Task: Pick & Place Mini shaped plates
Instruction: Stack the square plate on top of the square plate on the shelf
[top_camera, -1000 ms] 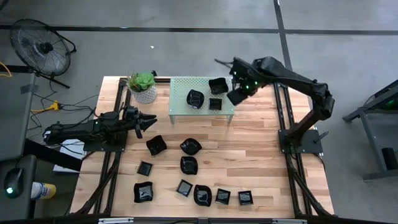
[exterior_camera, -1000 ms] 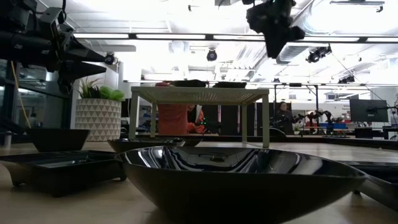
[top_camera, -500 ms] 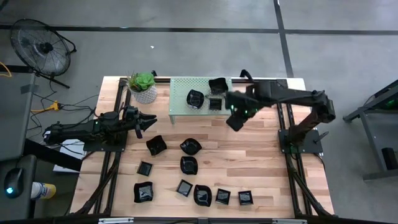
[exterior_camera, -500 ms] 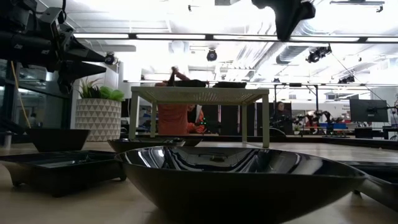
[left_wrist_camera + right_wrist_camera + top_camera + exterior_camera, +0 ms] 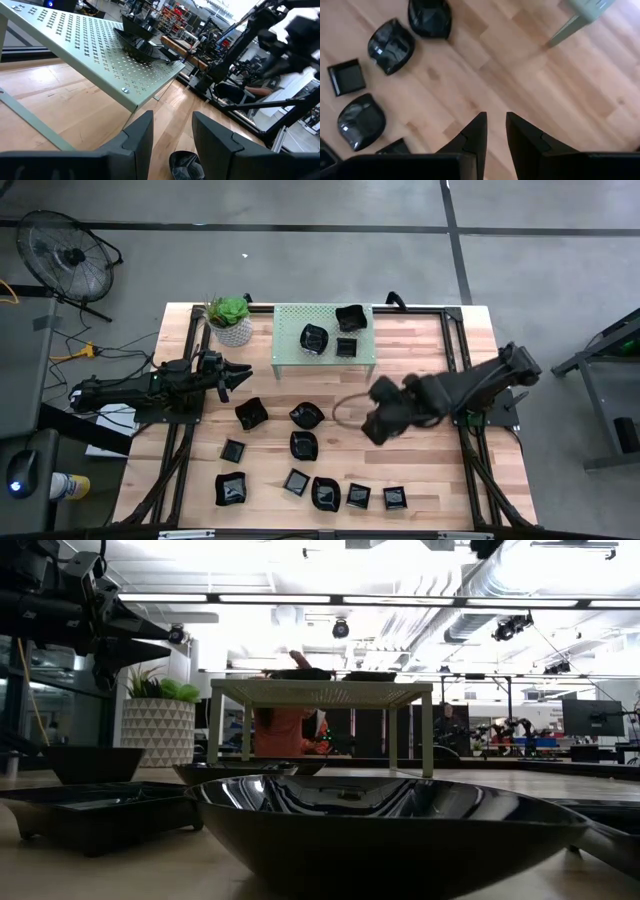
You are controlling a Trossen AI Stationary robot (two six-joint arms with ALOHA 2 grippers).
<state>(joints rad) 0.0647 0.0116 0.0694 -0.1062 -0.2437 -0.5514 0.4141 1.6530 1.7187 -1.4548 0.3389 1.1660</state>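
Observation:
Several glossy black mini plates lie flat on the wooden table (image 5: 420,360), among them a wavy one (image 5: 306,415), a rounded one (image 5: 303,445) and a square one (image 5: 233,450). A row sits near the near edge (image 5: 358,496). Three more rest on the pale green perforated shelf (image 5: 290,320), such as one (image 5: 314,338). My right gripper (image 5: 378,418) hovers high over the table's middle right, pointing down, open and empty (image 5: 495,122). My left gripper (image 5: 238,373) waits open above the table's left side (image 5: 172,132), facing the shelf (image 5: 100,45).
A white-potted green plant (image 5: 232,320) stands at the far left corner beside the shelf. A floor fan (image 5: 65,255) stands off the table's left. Bare wood lies right of the wavy plate (image 5: 545,85). A person in orange (image 5: 285,730) shows behind the shelf.
My right gripper has swung from above the shelf's right end toward the near edge, out over the table's middle right, passing out of the low view's top. It stays empty. The plates have not moved.

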